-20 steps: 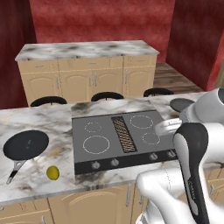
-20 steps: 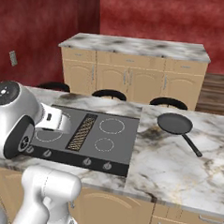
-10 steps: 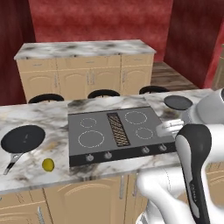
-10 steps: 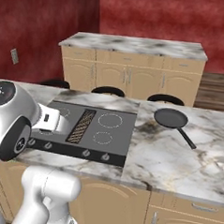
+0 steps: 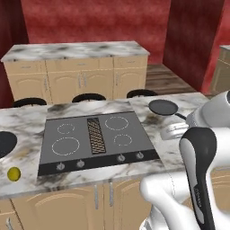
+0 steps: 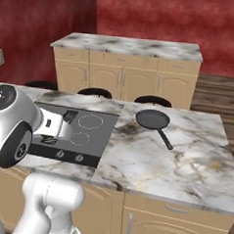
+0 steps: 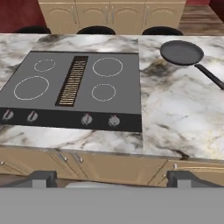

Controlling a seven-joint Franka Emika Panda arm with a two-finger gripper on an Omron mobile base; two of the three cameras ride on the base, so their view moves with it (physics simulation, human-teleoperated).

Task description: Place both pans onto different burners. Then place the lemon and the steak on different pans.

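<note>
Burners (image 7: 107,67) all bare; one pan (image 7: 182,52) on desk (image 7: 183,113) right of cooktop (image 7: 122,87), open marble around it.

The marble counter (image 5: 31,121) in front of me carries a flat dark grey cooktop (image 5: 94,141) set into its top, with four white burner rings, a ribbed vent grille down the middle and small knobs along the near edge. To the right of the cooktop, one black pan (image 5: 164,107) lies flat on the bare marble, its thin handle pointing away to the right. At the far left, the second pan (image 5: 5,143) sits on the marble, cut by the picture's edge. Just in front of it rests the lemon (image 5: 14,173), near the counter's front edge.
</note>
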